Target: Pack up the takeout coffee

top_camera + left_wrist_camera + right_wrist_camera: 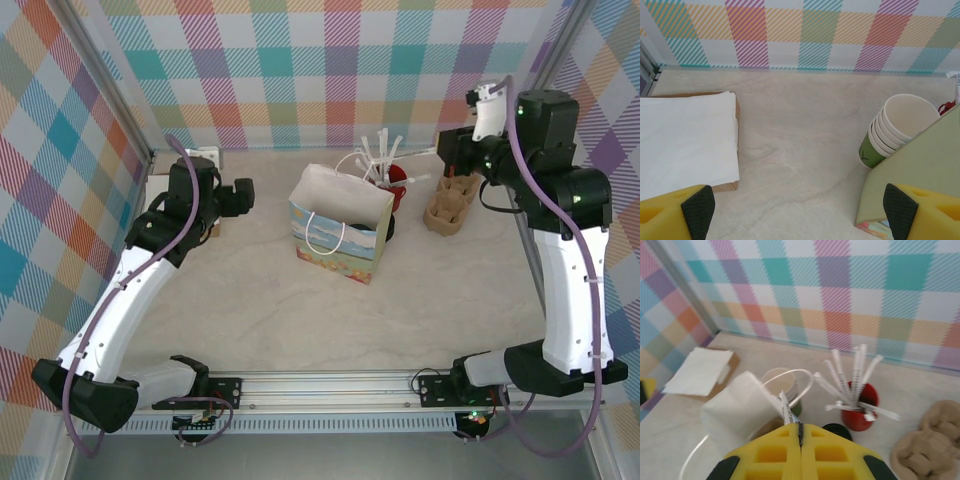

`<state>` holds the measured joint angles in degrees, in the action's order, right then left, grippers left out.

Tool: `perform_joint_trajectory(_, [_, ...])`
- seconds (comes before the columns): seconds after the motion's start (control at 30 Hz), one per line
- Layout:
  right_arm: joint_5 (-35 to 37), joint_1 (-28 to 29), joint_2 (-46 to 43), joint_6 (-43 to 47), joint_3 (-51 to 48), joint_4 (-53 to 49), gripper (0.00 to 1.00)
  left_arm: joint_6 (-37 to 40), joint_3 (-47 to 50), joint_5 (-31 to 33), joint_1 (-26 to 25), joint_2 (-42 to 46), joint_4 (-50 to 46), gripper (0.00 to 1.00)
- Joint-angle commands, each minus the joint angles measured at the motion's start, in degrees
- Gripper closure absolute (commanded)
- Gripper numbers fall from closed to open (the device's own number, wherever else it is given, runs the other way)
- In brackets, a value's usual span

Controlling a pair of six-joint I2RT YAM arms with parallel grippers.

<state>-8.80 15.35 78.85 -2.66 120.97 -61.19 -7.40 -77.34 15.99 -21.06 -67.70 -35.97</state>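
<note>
A pastel gift bag (340,235) with white cord handles stands open at the table's middle. The takeout coffee is hidden. My right gripper (800,427) is shut on a paper-wrapped straw (785,410), which sticks out ahead over the bag's (740,410) rim. In the top view that gripper (447,150) hovers behind and to the right of the bag. A round black lid (836,430) lies just past its fingers; what is under it is hidden. My left gripper (240,195) is open and empty left of the bag, its pads (699,210) wide apart, the bag's side (920,170) by its right pad.
A stack of lidless green cups (892,130) leans behind the bag. A red cup of wrapped straws (398,183) stands at the back, with brown pulp cup carriers (450,205) to its right. White napkins on a brown board (685,140) lie at the back left.
</note>
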Motion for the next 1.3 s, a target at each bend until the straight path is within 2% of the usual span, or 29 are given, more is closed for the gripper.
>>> perform_joint_trajectory(0.0, [-3.36,3.87,2.37,0.74,0.15,-1.11,0.96,-0.87,0.3,1.89,0.5,1.7,1.15,0.1])
perform_joint_trajectory(0.17, [1.13,10.42,7.42,2.01,0.23,-0.38,0.96,-1.21,0.17,1.92,0.58,2.19,0.99,0.1])
perform_joint_trajectory(0.37, [3.96,15.33,16.92,3.73,3.06,0.31,0.96,-1.26,-0.03,2.27,0.58,2.49,0.37,0.09])
perform_joint_trajectory(0.57, [-0.3,17.58,25.02,2.9,4.94,2.07,0.95,-1.32,0.17,2.62,0.58,2.75,-0.17,0.09])
perform_joint_trajectory(0.67, [-2.58,17.78,27.58,2.39,5.07,2.13,0.9,-1.31,0.16,2.69,0.67,2.77,-0.55,0.08])
perform_joint_trajectory(0.87, [-0.27,17.78,27.84,3.28,7.08,0.49,0.74,-1.64,-0.78,1.46,1.75,2.08,-1.99,0.04])
perform_joint_trajectory(1.0, [3.29,17.79,25.8,3.75,8.47,-0.2,0.68,-3.3,-1.14,-2.43,4.37,1.52,-2.26,0.03])
perform_joint_trajectory(1.27, [9.24,17.81,19.13,3.47,6.56,-0.22,0.56,-5.68,-2.33,-13.61,15.1,-1.17,-4.18,0.03])
